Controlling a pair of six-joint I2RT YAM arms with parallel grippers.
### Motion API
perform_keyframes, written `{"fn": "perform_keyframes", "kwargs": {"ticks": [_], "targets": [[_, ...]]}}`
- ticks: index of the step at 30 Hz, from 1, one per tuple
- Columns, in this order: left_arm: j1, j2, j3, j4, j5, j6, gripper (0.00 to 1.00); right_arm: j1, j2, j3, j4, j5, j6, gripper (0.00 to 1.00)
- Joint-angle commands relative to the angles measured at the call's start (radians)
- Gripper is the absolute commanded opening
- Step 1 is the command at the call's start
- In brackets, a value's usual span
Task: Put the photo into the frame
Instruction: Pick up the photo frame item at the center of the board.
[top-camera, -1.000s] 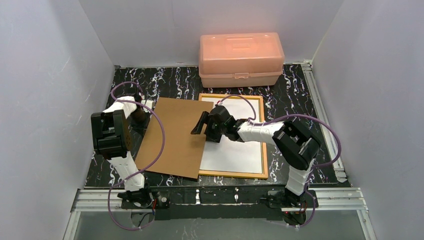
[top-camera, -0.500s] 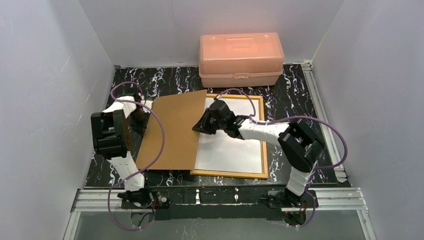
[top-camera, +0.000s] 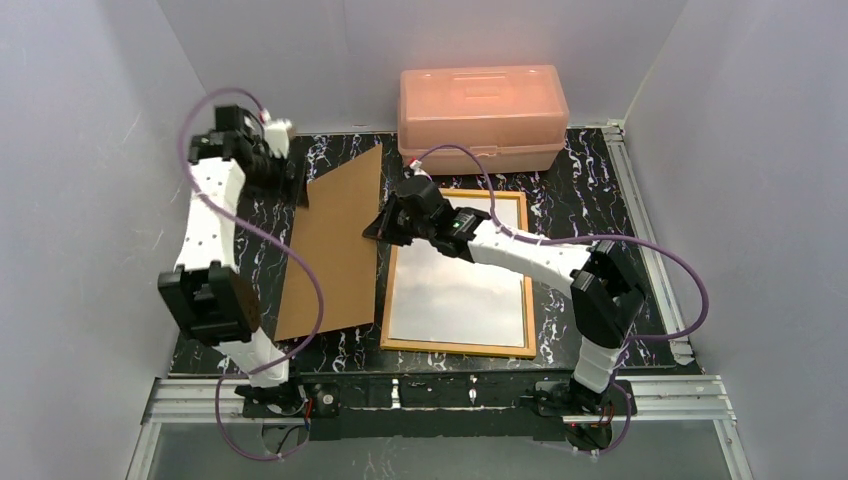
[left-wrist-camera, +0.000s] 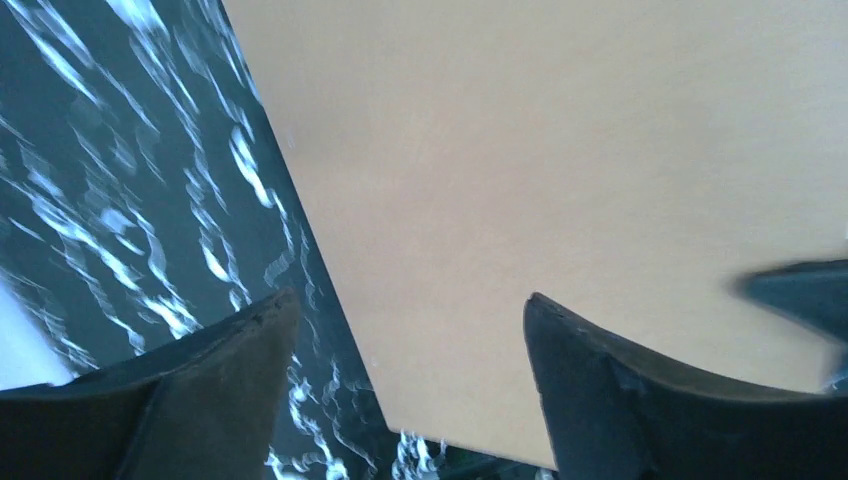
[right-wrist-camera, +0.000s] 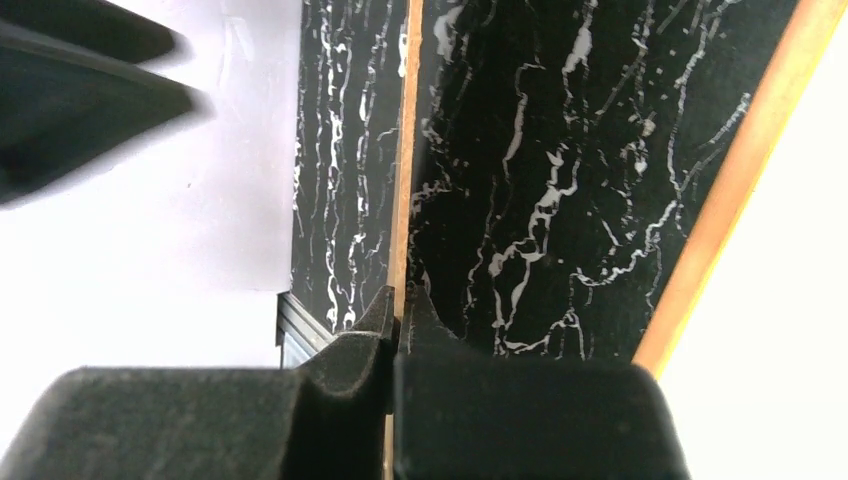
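On black table, frame lies beside right claw pinching board.

The black, white-veined marble-pattern desk carries a salmon-pink plastic box at its far edge, a yellow-orange-bordered rectangular frame nearer, and a tilted brown fibreboard sheet just left of it.

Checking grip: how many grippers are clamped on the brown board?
1: the right gripper pinches the brown board by its right edge. The left gripper is open at its far-left corner.
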Motion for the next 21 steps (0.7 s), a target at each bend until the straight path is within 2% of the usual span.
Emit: {"fn": "perform_keyframes", "kwargs": {"ticks": [1, 3, 6, 12, 19, 21], "targets": [[-0.009, -0.161, 0.340, -0.281, 0.205, 0.022, 0.91, 0.046, 0.000, 0.186, -0.116, 0.164, -0.082, 0.01], [-0.030, -0.174, 0.464, -0.372, 0.233, 0.035, 0.97, 0.076, 0.028, 0.281, -0.156, 0.234, -0.083, 0.01], [-0.088, -0.218, 0.545, -0.466, 0.218, 0.054, 0.97, 0.120, 0.065, 0.420, -0.175, 0.326, -0.070, 0.01], [-0.242, -0.413, 0.438, -0.447, 0.128, 0.081, 0.96, 0.181, 0.138, 0.631, -0.215, 0.491, -0.059, 0.01], [-0.493, -0.528, 0.236, -0.293, -0.177, 0.084, 0.93, 0.181, 0.135, 0.641, -0.148, 0.590, 0.043, 0.01], [-0.573, -0.556, 0.167, -0.230, -0.305, 0.102, 0.92, 0.175, 0.136, 0.644, -0.125, 0.618, 0.059, 0.01]]}}
